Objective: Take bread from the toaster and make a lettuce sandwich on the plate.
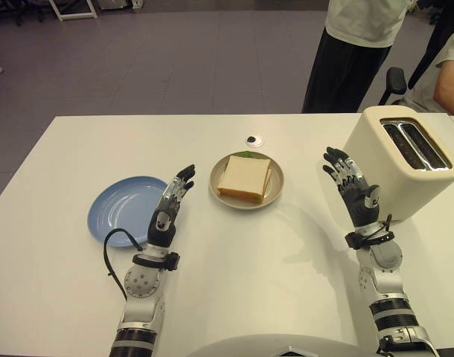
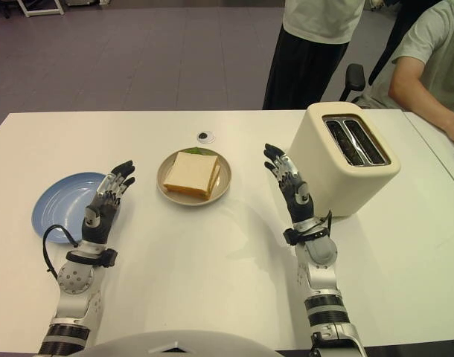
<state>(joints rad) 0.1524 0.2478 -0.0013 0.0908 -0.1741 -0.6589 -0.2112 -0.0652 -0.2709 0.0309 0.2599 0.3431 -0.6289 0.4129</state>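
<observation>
A beige plate (image 1: 275, 184) sits mid-table with a bread sandwich (image 1: 244, 178) on it; a bit of green lettuce (image 1: 244, 155) peeks out at its far edge. The cream toaster (image 1: 400, 161) stands at the right, its two slots dark. My left hand (image 1: 170, 208) is held open and upright, between the blue plate (image 1: 119, 207) and the sandwich plate. My right hand (image 1: 351, 185) is open too, fingers spread, just left of the toaster and holding nothing.
A small round black-and-white marker (image 1: 254, 140) lies behind the sandwich plate. A black cable (image 1: 113, 253) loops by my left wrist. People stand and sit beyond the table's far right corner. The table's front middle is bare white surface.
</observation>
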